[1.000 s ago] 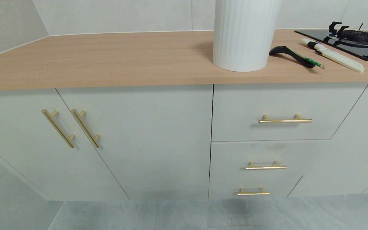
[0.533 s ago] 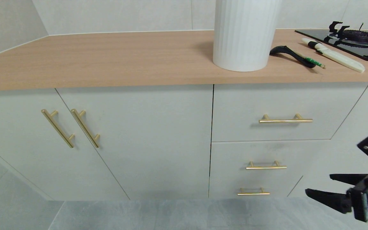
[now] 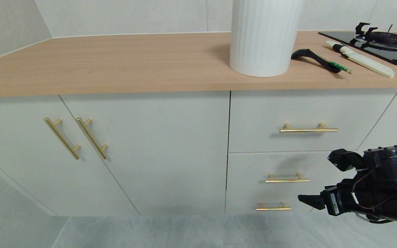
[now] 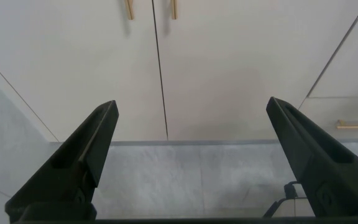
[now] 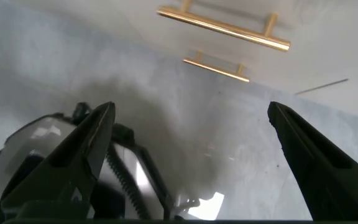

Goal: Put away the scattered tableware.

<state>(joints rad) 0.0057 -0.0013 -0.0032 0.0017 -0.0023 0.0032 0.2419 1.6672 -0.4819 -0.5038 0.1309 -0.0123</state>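
The right claw [image 5: 189, 112] and the left claw [image 4: 191, 106] both gape wide, empty, touching nothing.

**Countertop** [image 3: 115, 65]: light brown wood grain, seen from the head view. The following items are carried directly on it:

1. White ribbed container [image 3: 264, 38]: cylindrical and upright, set near the front edge.
2. Black spoon [image 3: 314, 58]: laid flat at 3 o'clock of the container, with one end just beside the container's base.
3. Thin stick with green bands [image 3: 339, 66]: laid at the spoon's far end and touching it.
4. Cream-coloured knife [image 3: 364, 64]: marked with a black band and laid flat at 3 o'clock of the spoon, near it.
5. Black glass hob [image 3: 343, 37]: fitted with black pan supports, at 2 o'clock of the container, with the knife lying along its front edge.
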